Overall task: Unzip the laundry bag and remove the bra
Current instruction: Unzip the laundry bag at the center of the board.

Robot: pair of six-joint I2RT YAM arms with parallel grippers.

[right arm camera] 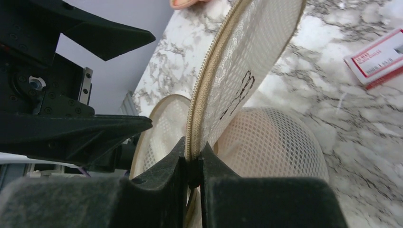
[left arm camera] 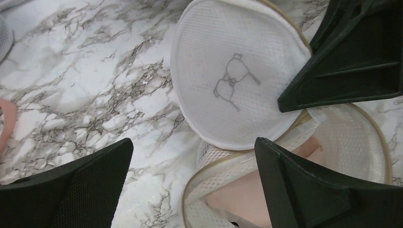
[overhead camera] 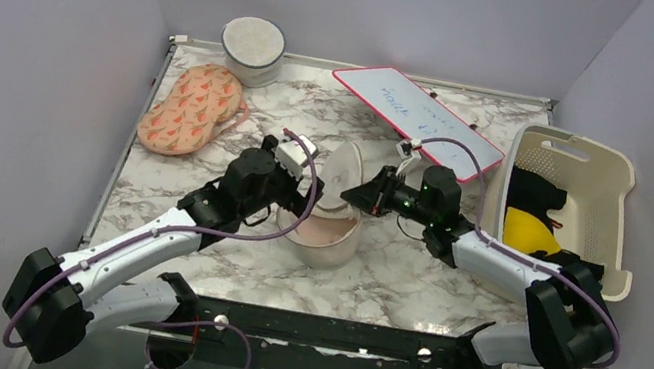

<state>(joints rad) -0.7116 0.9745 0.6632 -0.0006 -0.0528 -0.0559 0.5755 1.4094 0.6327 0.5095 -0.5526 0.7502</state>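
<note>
Centre of the marble table [overhead camera: 387,281]: my right gripper [right arm camera: 192,153] pinches the zip edge of the laundry bag [overhead camera: 323,240], its fingers shut tight on the rim of the raised upper shell. My left gripper [left arm camera: 194,145] hangs over the mouth with both fingers spread wide, holding nothing. The bag stands open like a clamshell, with the marked flap tipped up and back and the lower half lying on the table as a shallow bowl. I judge three risks from here. The right grip has only a thin strip of zip tape, so a tug or slip would drop the flap over the opening and onto my left fingers [left arm camera: 328,190]. A reach that goes in too shallow could catch the mesh lining rather than the garment and drag the light pouch across the table. The two grippers also sit close together, so a careless approach could knock one into the other. The bra [left arm camera: 240,194] lies inside the lower half, pale pink cloth showing under the mesh lip. It is just below and between my left fingers, and below the right gripper's pinch point. I cannot tell whether the nearer left finger brushes it.
</note>
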